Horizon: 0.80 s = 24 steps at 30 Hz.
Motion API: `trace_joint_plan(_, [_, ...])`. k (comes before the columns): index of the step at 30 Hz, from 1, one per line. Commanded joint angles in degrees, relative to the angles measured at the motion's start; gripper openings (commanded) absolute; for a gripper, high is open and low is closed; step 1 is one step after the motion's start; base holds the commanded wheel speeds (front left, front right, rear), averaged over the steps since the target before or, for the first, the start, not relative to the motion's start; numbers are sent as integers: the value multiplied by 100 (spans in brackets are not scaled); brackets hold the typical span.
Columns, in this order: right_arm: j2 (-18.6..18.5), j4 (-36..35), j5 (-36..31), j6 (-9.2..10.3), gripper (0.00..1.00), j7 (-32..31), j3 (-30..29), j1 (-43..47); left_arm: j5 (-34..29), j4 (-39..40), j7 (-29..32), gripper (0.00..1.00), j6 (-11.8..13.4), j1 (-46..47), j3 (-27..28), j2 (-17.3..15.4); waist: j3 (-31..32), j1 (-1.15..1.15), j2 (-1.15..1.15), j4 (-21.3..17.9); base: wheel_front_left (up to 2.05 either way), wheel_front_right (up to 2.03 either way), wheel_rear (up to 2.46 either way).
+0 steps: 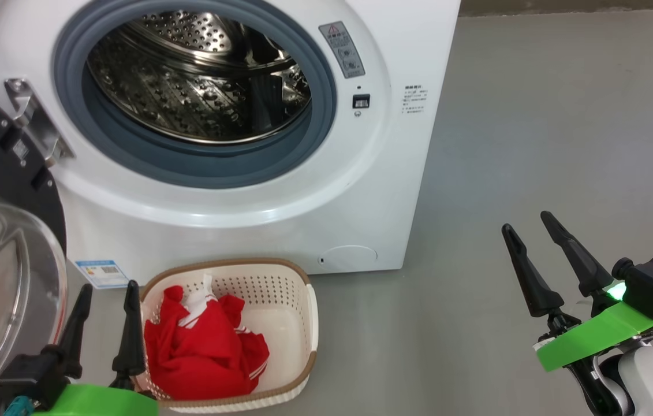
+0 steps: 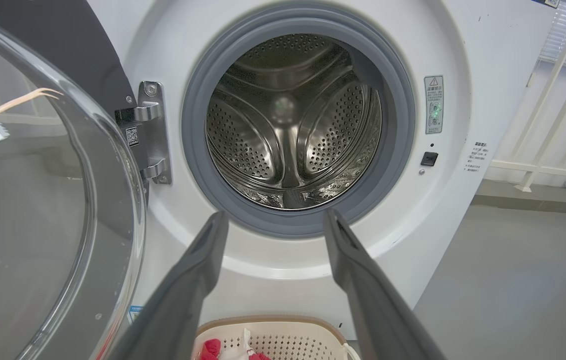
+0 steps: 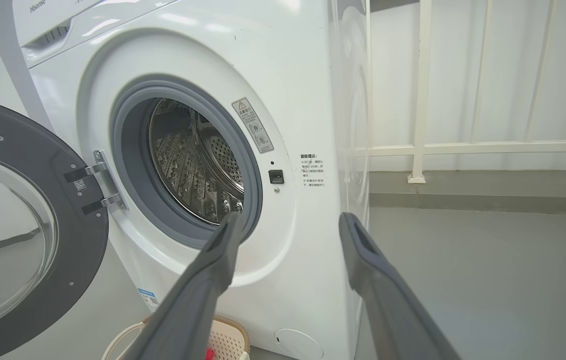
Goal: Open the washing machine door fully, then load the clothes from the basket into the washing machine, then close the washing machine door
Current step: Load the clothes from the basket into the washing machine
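Got left gripper (image 1: pixel 108 286) and right gripper (image 1: pixel 526 221) spread empty, bright red white-striped clothes (image 1: pixel 199 346) heaped at the left end of the cream perforated plastic basket (image 1: pixel 283 294), could hook its rim and drag it.

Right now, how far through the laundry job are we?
Done: the washing machine door stands swung wide, the drum bare. In hand: nothing; the left tool is open beside the basket, the right tool open above the floor. Left: the clothes lie in the basket, so loading them, then closing the door.
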State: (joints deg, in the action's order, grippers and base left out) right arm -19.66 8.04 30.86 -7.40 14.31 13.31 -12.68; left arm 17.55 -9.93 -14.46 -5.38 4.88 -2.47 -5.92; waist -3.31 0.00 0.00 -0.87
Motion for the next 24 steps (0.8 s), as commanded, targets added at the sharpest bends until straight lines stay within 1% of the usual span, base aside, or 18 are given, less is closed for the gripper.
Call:
trace_joint_plan(1, [-80, -158, -14, -9, 100, 69, 99, 45, -30, 104, -53, 100, -52, 118, 199, -93, -4, 0, 0, 5, 131, -131, 0])
trace_joint_plan(5, [-78, -152, -12, -9, 100, 69, 114, 40, -25, 101, -53, 100, -63, 131, 199, -88, -18, 0, 0, 19, 102, -102, 0])
trace_joint_plan(9, [-77, -150, -11, -9, 100, 69, 130, 29, -23, 101, -53, 100, -74, 140, 200, -85, -33, 0, 0, 31, 48, -48, 0])
trace_joint_plan(24, [-95, -149, -11, -9, 100, 69, 151, -11, -62, 64, -53, 100, -84, 187, 229, -66, -74, 0, 0, 56, 1, -1, 0])
